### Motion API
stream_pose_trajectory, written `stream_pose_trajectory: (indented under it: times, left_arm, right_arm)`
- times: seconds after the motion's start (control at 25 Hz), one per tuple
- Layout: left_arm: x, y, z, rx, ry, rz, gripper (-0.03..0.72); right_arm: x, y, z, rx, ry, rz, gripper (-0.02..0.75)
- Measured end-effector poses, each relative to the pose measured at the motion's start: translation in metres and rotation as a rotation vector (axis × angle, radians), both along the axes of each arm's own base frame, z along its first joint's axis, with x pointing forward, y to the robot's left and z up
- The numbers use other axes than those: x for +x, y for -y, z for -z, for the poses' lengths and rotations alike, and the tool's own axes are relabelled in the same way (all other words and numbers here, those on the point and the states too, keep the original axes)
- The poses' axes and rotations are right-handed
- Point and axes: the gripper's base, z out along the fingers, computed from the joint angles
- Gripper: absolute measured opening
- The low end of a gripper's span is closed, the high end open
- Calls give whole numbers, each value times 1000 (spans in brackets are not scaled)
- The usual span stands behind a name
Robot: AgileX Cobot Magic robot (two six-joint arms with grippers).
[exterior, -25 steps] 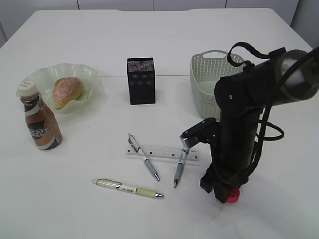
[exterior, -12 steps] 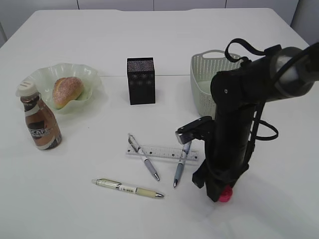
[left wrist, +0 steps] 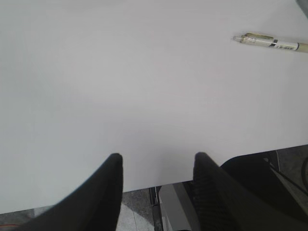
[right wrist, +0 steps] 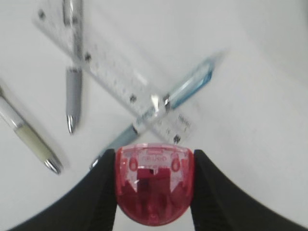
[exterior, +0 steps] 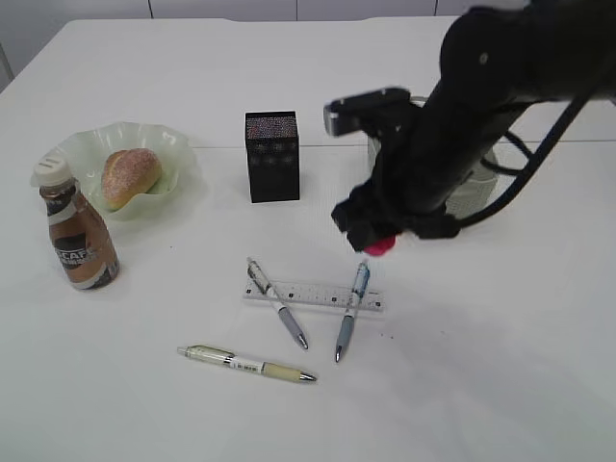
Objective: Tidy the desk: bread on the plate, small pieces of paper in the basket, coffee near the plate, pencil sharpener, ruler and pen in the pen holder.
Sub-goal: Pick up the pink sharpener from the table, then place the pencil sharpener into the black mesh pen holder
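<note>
The left tool (left wrist: 156, 166) hangs open over bare desk (left wrist: 120, 86). The pen holder (exterior: 272, 156) stands mid-desk. The right tool (exterior: 377, 238) clamps the red pencil sharpener (right wrist: 154, 185) above the ruler (exterior: 313, 295); best carry it squarely over the holder's mouth before releasing.

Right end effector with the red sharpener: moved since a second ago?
Yes. The right end effector, gripping the red translucent plastic pencil sharpener, lifted and went from below the clear plastic ruler toward the black mesh pen holder.
</note>
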Motion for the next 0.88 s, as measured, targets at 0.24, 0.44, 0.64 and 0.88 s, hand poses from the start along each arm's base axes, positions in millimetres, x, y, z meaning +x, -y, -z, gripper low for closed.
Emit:
stream_pose_trajectory:
  times: [0.24,0.44,0.64,0.88]
  left_arm:
    - [0,1,0,-6,-1,0,353]
    - [0,1,0,-8,-1,0,353]
    - [0,1,0,-6,-1,0,353]
    - [0,-1,0,8,1,0,353]
  right_arm:
    - [9,2,-67,133,424,18,303]
    - [27,-1,-83,212,691,34,303]
    - [49,-10,-57,231,806,24,303]
    - [76,-10,-32,288,998,49,303]
